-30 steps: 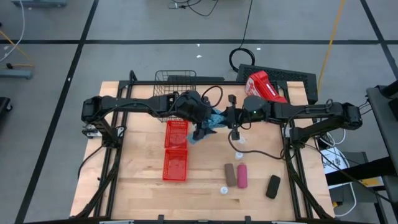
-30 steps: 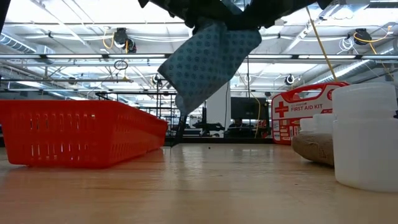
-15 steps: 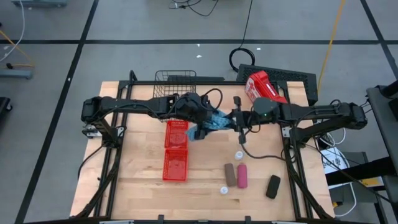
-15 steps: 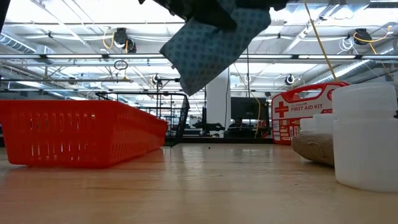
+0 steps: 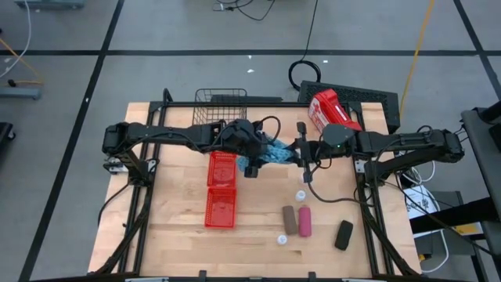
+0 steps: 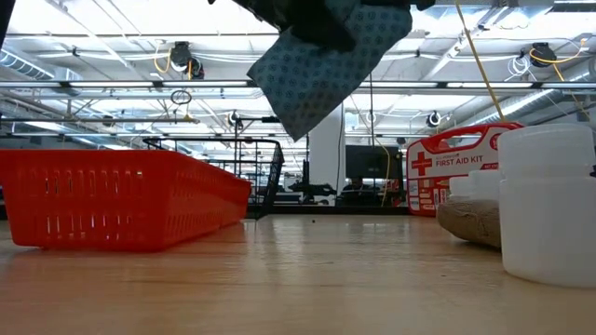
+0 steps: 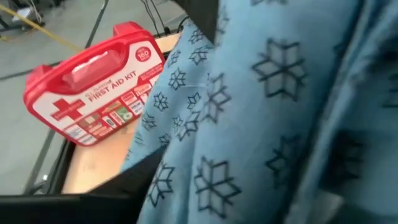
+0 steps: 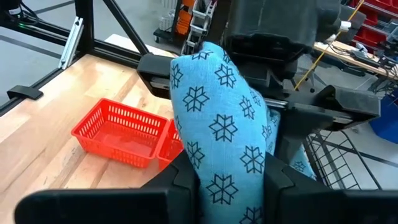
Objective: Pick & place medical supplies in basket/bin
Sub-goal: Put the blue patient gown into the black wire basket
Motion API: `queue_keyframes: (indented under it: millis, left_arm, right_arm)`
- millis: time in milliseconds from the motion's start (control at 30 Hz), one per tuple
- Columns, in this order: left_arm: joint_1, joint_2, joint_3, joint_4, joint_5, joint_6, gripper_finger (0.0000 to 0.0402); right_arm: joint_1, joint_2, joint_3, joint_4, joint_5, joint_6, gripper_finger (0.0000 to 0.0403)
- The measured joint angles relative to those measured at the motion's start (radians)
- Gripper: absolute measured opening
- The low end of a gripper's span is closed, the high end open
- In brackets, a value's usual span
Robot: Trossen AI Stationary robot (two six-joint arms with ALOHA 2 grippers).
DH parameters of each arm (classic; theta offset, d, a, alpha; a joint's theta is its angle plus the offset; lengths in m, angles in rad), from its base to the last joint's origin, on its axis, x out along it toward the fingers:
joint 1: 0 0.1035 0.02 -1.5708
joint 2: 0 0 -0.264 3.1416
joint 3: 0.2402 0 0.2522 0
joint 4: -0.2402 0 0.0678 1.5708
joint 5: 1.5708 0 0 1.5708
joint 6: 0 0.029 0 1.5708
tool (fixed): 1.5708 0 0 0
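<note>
The light-blue pouch (image 5: 275, 152) with a snowflake print hangs in the air between my two grippers, above the table's middle. My left gripper (image 5: 252, 159) is at its left end and my right gripper (image 5: 300, 153) at its right end, the right one shut on it, the left one still closing. In the low view the pouch (image 6: 321, 65) hangs from the top edge, one corner pointing down. Brown (image 5: 290, 220), pink (image 5: 304, 222) and black (image 5: 344, 235) bandage rolls and two white vials (image 5: 300, 194) (image 5: 282, 239) lie on the near right of the table. My left gripper has the pouch's left end between its two fingers (image 8: 155, 70), which are still closing on it (image 8: 177, 74). It reaches in level from the table's left. The pouch is clear of the table. My right gripper pinches the pouch's right end (image 8: 227, 180) between its two fingers (image 8: 186, 183), coming level from the table's right. The pouch stands out past the fingers toward my left gripper, lifted clear.
Two red perforated bins (image 5: 221, 168) (image 5: 220, 207) lie end to end just left of centre. The black wire basket (image 5: 220, 106) stands at the far edge, and the red and white first-aid case (image 5: 332, 110) at the far right. Bare wood lies at the near left.
My right gripper has drawn back toward the table's right edge with the pouch. The pouch's hanging lower end has come up, so it lies more nearly level between the grippers and higher above the table.
</note>
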Motion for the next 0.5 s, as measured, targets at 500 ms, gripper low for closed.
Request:
queue_keyframes:
  millis: [500]
  left_arm:
    - [0.052,0.0,0.0,-0.027,0.069,-0.064,0.0094]
  right_arm:
    - [0.002,-0.041,0.0,-0.002,0.201,0.043,0.0191]
